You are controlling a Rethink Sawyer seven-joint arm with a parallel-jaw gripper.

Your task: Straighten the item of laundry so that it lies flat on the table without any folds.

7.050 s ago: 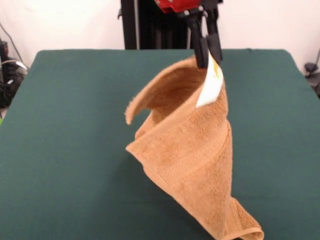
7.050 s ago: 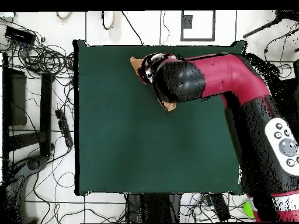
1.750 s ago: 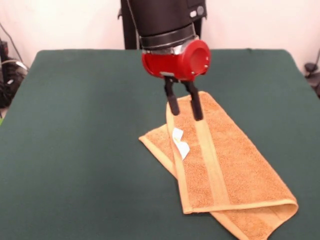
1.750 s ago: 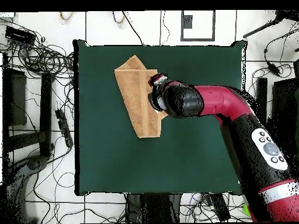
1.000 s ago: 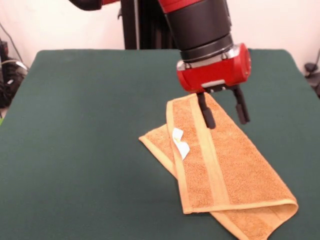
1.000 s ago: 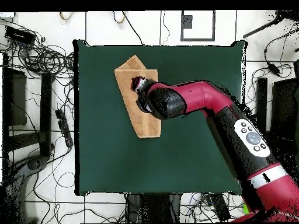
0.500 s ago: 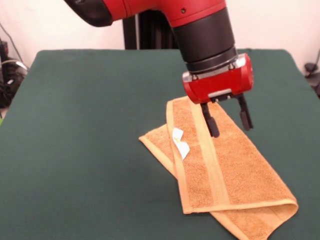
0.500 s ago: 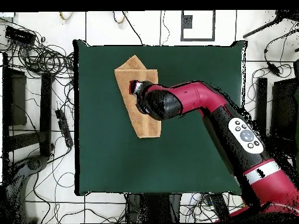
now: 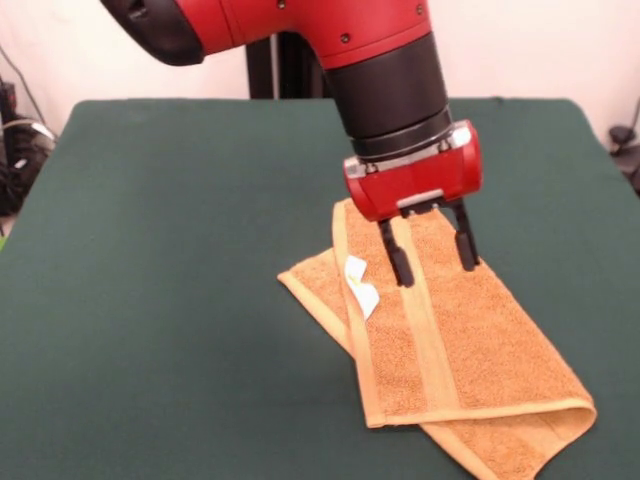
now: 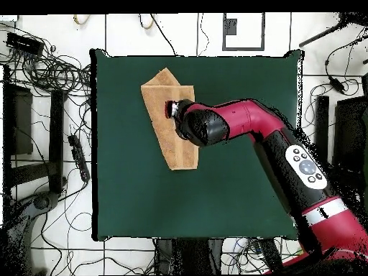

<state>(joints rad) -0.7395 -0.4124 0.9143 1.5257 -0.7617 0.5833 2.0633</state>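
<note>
A dark green cloth-topped bench (image 9: 150,250) is seen in front of a pale wall, with the black pedestal column (image 9: 290,65) standing at its far side; in the overhead view the bench (image 10: 237,93) is ringed by white floor tiles and tangled black cables (image 10: 50,68). An orange-tan terry towel (image 9: 470,340) lies on the bench right of centre in the front view, folded over on itself into a long strip that runs from near the bench's middle toward the near right edge. A paler woven stripe band (image 9: 425,330) runs along the upper layer, and a lower layer is seen sticking out at the left side and at the near right corner. A small white tag (image 9: 360,287) sits at the left edge of the fold, curled upward. In the overhead view the towel (image 10: 162,108) is found in the upper left part of the bench, its lower end reaching toward the middle. The red and black arm (image 9: 330,40) comes down from above, and the claw (image 9: 432,252) is held over the far end of the towel, its two black fingers (image 9: 396,255) spread apart with nothing between them; whether the tips touch the cloth cannot be told. In the overhead view the claw is hidden beneath the arm's wrist (image 10: 198,123).
</note>
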